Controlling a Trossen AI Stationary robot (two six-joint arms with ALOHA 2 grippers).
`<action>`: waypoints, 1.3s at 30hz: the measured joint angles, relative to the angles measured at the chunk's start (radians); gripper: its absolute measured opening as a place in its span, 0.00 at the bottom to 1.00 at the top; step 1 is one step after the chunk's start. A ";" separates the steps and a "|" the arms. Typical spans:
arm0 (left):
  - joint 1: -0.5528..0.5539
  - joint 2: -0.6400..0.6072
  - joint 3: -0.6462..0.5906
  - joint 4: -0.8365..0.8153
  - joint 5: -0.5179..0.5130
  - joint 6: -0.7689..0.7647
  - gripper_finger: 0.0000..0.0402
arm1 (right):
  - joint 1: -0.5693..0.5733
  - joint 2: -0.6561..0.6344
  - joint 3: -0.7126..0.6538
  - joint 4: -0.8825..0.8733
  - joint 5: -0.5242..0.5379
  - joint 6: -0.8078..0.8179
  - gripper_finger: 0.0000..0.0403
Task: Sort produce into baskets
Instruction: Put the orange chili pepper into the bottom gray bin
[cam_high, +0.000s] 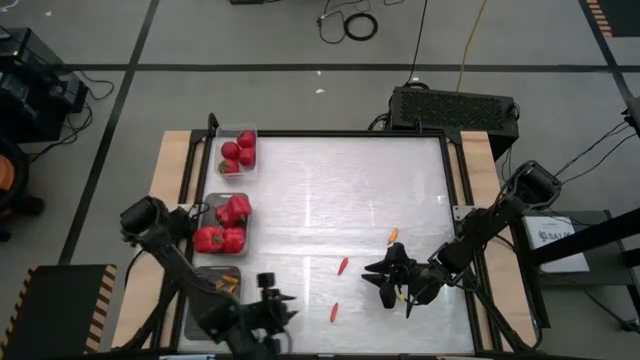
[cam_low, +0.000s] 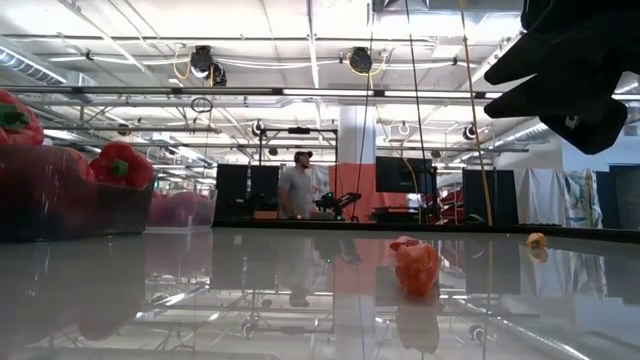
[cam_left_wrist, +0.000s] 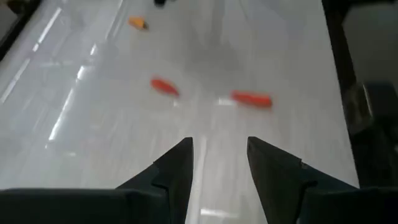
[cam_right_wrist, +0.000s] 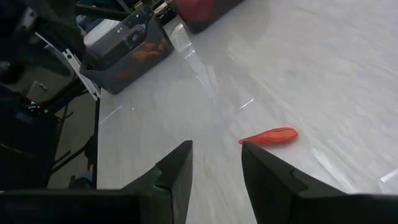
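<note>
Three slim orange-red chili peppers lie loose on the white table: one (cam_high: 343, 265), one (cam_high: 334, 312) and one farther off (cam_high: 393, 236). My left gripper (cam_high: 288, 310) is open and empty near the table's near edge, and it faces the chilis (cam_left_wrist: 251, 98) (cam_left_wrist: 165, 86). My right gripper (cam_high: 383, 278) is open and empty above the table, right of the chilis. One chili (cam_right_wrist: 269, 135) lies just beyond its fingertips. A clear tray (cam_high: 238, 152) holds tomatoes. A grey tray (cam_high: 226, 222) holds bell peppers. A second grey tray (cam_high: 215, 290) holds chilis.
The three trays stand in a row along the table's left edge. A black box (cam_high: 455, 105) sits beyond the far right corner. The low view shows a chili (cam_low: 416, 265) close by and a person (cam_low: 297, 187) in the room beyond the table.
</note>
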 joint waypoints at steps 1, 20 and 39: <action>0.016 0.015 0.000 0.036 -0.002 0.020 0.40 | 0.000 0.000 0.000 -0.002 0.000 0.000 0.32; 0.327 0.345 -0.002 0.512 0.142 -0.101 0.40 | 0.000 0.000 0.000 -0.005 -0.001 -0.003 0.32; 0.411 0.428 -0.001 0.644 0.081 -0.175 0.40 | 0.000 0.000 0.000 -0.054 -0.001 0.008 0.32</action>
